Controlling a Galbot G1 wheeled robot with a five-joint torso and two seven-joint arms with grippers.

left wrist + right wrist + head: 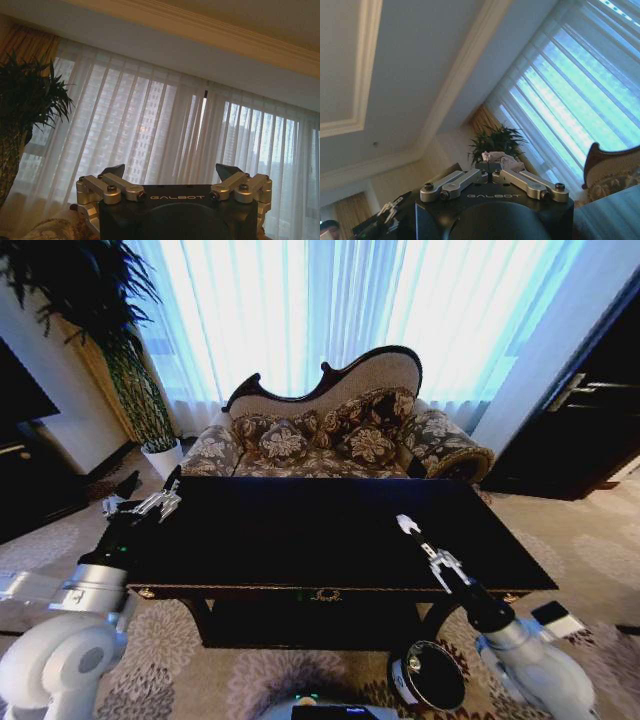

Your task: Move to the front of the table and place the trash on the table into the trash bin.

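The long glossy black wooden desk point(300, 530) with gold edge trim stands straight ahead of the robot, its near edge carrying a gold centre ornament and its top dark and reflective. Behind it sits a floral upholstered sofa with a carved dark wooden back point(335, 430), and beyond that sheer white curtains point(340, 310) cover a bright window. A tall potted plant with dark spiky leaves point(110, 320) stands at the far left.

The right gripper point(404, 524) is raised over the right part of the desk, pointing up and away from the robot. In the right wrist view its two metal fingers meet at the tips, clamped on a crumpled white tissue point(499, 159) that bulges out just past them. In the head view the same tissue appears as a small white lump at the tip of the right gripper, held above the desk surface and not touching it.

The left gripper point(150, 502) hangs at the desk's left end, near its far corner, tilted upward. In the left wrist view its two dark fingertips point(114, 171) stand well apart, with nothing between them but the curtains beyond.

The small black cylindrical trash bin point(428, 677) with a white label on its side stands on the patterned carpet point(180, 660) in front of the desk, below its right half and just beside the right arm.
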